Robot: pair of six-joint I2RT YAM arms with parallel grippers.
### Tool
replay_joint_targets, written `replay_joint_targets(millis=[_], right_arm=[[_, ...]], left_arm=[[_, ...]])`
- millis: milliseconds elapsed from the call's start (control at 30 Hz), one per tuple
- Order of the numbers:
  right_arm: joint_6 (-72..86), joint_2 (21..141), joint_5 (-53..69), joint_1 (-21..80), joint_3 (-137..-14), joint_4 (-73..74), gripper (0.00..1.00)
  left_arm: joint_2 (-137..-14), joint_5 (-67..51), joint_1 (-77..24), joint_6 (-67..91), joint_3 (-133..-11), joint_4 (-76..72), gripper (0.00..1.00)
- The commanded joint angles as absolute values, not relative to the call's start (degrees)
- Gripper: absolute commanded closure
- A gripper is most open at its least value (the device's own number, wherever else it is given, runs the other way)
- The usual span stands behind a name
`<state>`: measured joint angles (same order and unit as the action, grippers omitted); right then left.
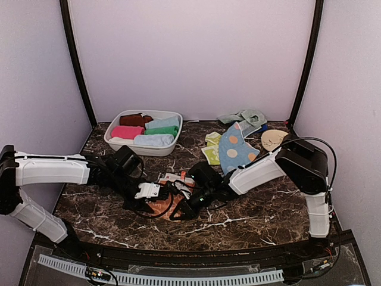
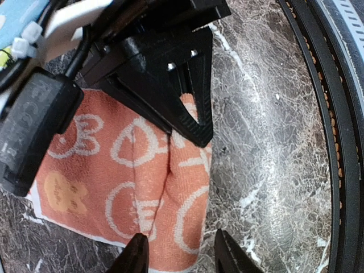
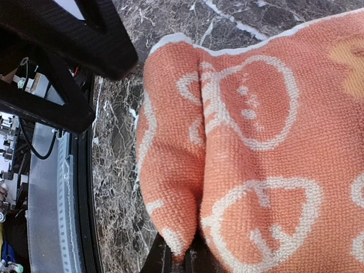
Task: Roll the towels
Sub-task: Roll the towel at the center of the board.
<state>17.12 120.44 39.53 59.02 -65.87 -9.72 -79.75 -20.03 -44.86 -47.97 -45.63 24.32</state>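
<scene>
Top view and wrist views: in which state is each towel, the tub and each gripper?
orange towel: bunched, pinched at a fold.
blue spotted towel: spread flat, unrolled.
white tub: holds rolled towels.
left gripper: open over the orange towel.
right gripper: shut on orange towel.

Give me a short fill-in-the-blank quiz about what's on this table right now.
1. The right gripper has its jaws shut on the ____ cartoon-print cloth towel.
2. The white oval plastic tub of rolled towels stands at the far ____ of the marbled table.
3. The light-blue spotted cloth towel lies on the table's ____ side.
Missing words: orange; left; right.
</scene>
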Motion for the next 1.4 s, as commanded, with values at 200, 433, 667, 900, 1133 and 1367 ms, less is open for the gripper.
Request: replay_joint_targets(millis=[200, 433, 667, 900, 1133, 1367], right_arm=[[19.0, 122.6, 40.0, 59.2, -65.6, -6.6, 1.0], [20.2, 122.4, 40.4, 59.1, -64.5, -7.7, 1.0], [23.4, 119.3, 39.7, 59.1, -60.9, -14.5, 1.0], [26.0, 119.4, 40.7, 58.8, -59.3, -18.0, 1.0], [25.4, 119.4, 40.7, 58.8, -59.6, -16.8, 1.0], [25.0, 119.4, 40.8, 58.8, -59.5, -16.2, 1.0]], left_arm=[[-85.4, -19.1, -45.0, -47.4, -44.9, 24.7, 0.66], [-86.8, -19.6, -45.0, -45.9, -44.4, 22.0, 0.9], [-89.9, -19.6, -44.1, -44.0, -44.8, 21.0, 1.0], [-88.7, -23.0, -43.5, -44.0, -45.5, 25.5, 0.64], [-89.3, -23.4, -43.5, -45.7, -45.6, 26.2, 0.58], [-92.9, -17.3, -43.5, -46.6, -45.5, 20.8, 0.79]])
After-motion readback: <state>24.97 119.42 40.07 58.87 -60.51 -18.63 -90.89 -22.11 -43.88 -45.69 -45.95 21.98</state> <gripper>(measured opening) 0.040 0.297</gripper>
